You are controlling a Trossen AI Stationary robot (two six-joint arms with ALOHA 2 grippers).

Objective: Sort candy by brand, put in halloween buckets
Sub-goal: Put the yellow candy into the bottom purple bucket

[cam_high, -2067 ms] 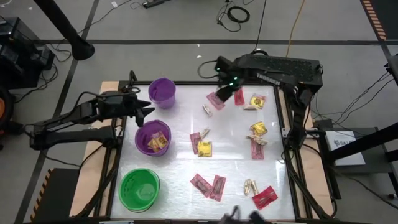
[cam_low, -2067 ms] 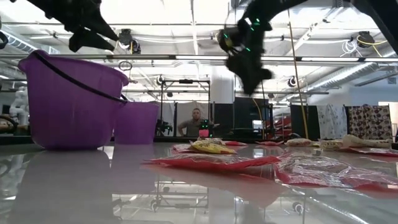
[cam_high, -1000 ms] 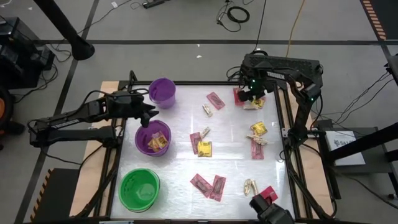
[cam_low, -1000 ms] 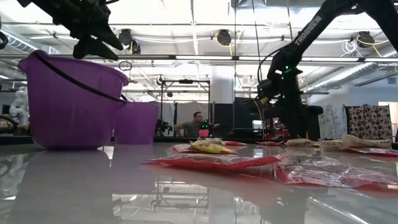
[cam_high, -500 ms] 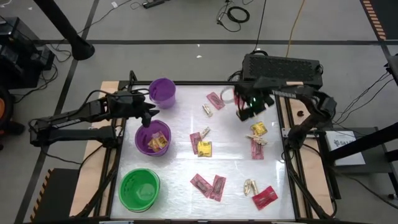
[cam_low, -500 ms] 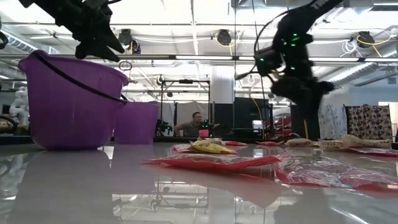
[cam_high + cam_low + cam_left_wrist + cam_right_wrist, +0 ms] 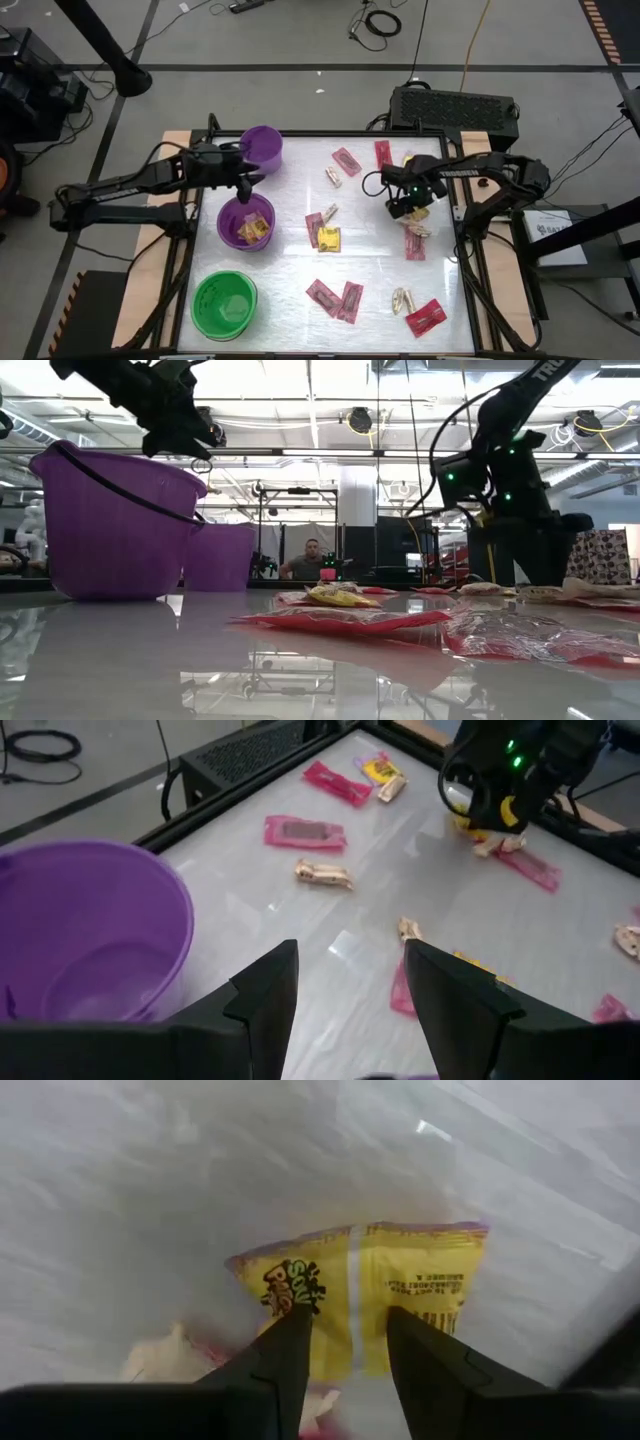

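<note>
Since half a second before, the right gripper (image 7: 410, 203) had swung down from the far edge of the shiny white table (image 7: 370, 265) and dropped low over a crinkly yellow candy packet (image 7: 362, 1296). Its two dark fingers (image 7: 285, 1365) stood apart, one on each side of the packet, holding nothing yet. To do this step well, it needed to come straight down, pinch only the yellow packet, and leave the small tan candy piece (image 7: 165, 1355) just beside it alone. The wide round purple plastic bucket (image 7: 228, 232), well to the left of that packet, already held yellow ones. The left gripper (image 7: 243, 183) waited open above that bucket's far rim.
</note>
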